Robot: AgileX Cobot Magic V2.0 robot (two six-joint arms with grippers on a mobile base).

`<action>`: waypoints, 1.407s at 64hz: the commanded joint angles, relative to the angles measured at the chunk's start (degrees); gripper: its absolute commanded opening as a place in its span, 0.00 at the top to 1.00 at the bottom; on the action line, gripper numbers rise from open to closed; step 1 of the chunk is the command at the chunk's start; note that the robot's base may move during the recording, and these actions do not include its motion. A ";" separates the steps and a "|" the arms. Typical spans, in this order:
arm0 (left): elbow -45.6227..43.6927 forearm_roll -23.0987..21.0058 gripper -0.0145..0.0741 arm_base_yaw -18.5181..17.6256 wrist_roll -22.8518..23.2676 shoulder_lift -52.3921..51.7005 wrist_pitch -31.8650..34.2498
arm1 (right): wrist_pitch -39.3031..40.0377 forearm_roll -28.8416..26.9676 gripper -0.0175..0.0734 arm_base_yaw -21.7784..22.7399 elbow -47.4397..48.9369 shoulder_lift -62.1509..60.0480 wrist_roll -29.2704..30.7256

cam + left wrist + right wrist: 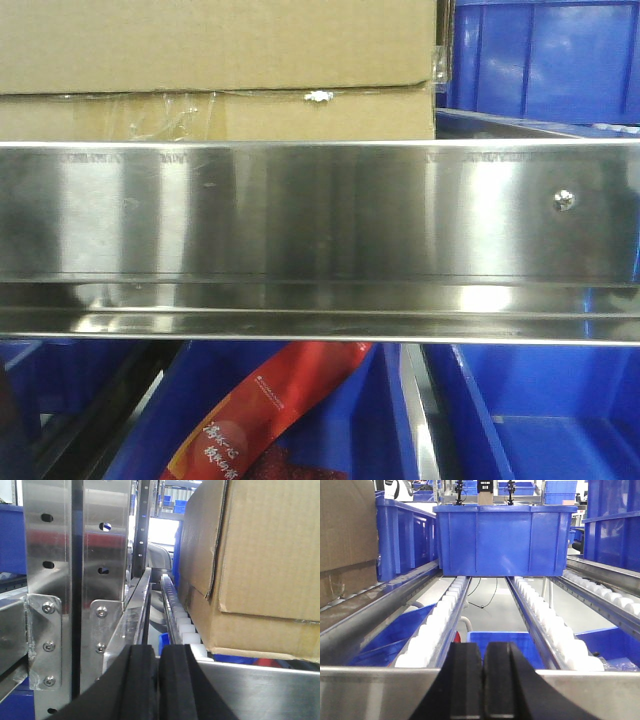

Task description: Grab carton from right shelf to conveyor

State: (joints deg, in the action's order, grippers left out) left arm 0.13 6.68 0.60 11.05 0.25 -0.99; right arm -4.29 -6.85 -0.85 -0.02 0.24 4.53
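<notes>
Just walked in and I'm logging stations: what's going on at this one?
A two-armed robot faces a shiny stainless-steel rack where a large brown cardboard carton sits on white rollers. Nothing is gripped yet: the left gripper is shut and empty, with the carton to its right, and the right gripper, also shut, points down the neighbouring lane toward a blue plastic bin. No conveyor belt is in view.

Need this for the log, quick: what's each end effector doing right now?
Left end effector: closed, holding nothing.
Right end effector: closed, holding nothing.
</notes>
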 commanded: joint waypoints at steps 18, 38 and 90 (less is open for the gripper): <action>-0.13 0.01 0.82 0.10 -0.10 -0.25 0.99 | 1.76 -0.18 0.88 0.34 0.02 -0.24 0.06; -0.13 0.01 0.82 0.07 -0.10 -0.25 4.37 | 3.43 -0.18 0.88 0.34 0.02 -0.24 0.06; -33.98 6.72 0.36 -0.70 -0.10 16.78 -10.12 | -12.11 -3.05 0.21 -0.01 33.25 11.04 0.06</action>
State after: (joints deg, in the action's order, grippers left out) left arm -29.25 13.10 0.60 11.05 12.56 -8.80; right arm -15.96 -9.74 -0.85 30.14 8.02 4.53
